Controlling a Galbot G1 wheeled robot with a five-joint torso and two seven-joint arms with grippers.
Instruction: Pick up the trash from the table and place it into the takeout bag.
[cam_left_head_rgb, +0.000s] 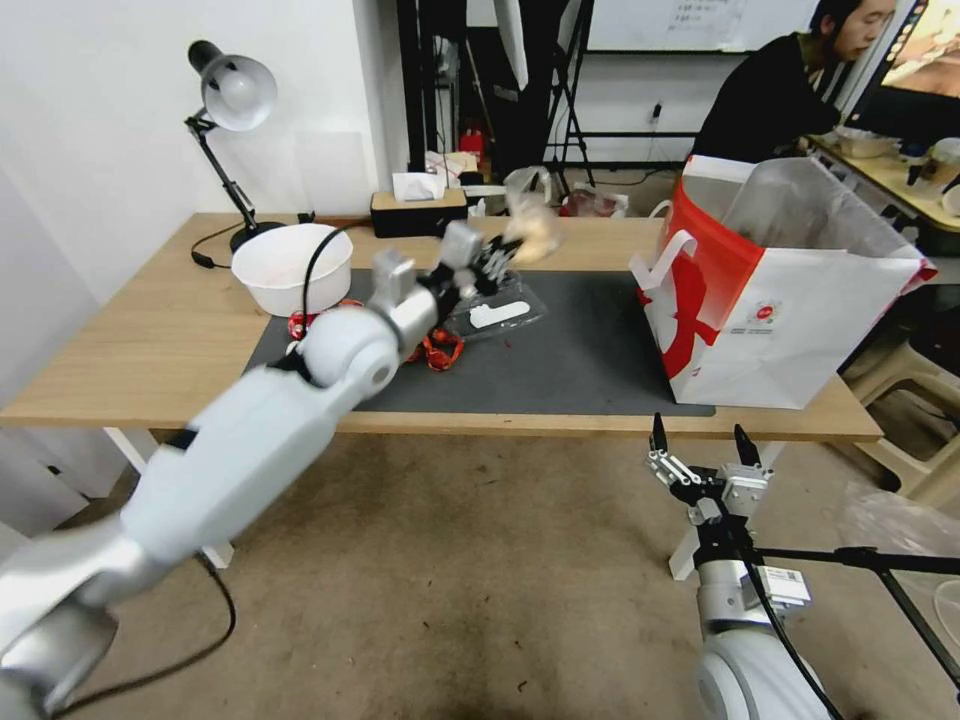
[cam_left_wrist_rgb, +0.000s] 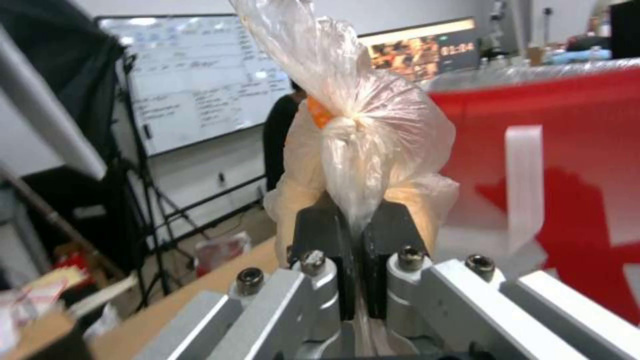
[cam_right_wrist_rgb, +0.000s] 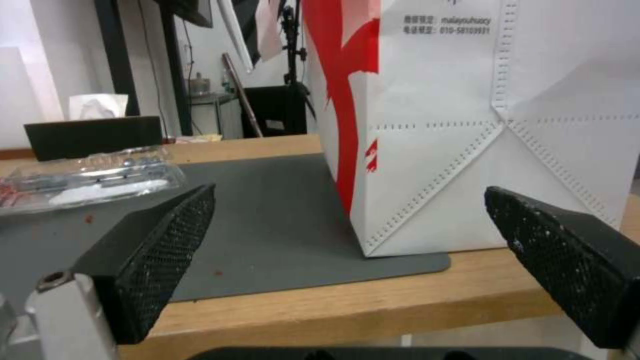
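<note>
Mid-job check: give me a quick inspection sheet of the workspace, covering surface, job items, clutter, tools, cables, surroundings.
Surface: light-wood table with a dark grey mat.
Job's things: clear bag with bun held up above the mat; takeout bag upright and open at the mat's right end; white bowl, red wrapper and a clear plastic packet on the table.
Clutter: desk lamp and black tissue box at the back edge.
Tools: left tool shut on the bun bag's twisted neck; right tool open, low in front of the table's near edge.
Cables: black lamp cord on the table; a black cable along the left arm.
Surroundings: whiteboard behind.
</note>
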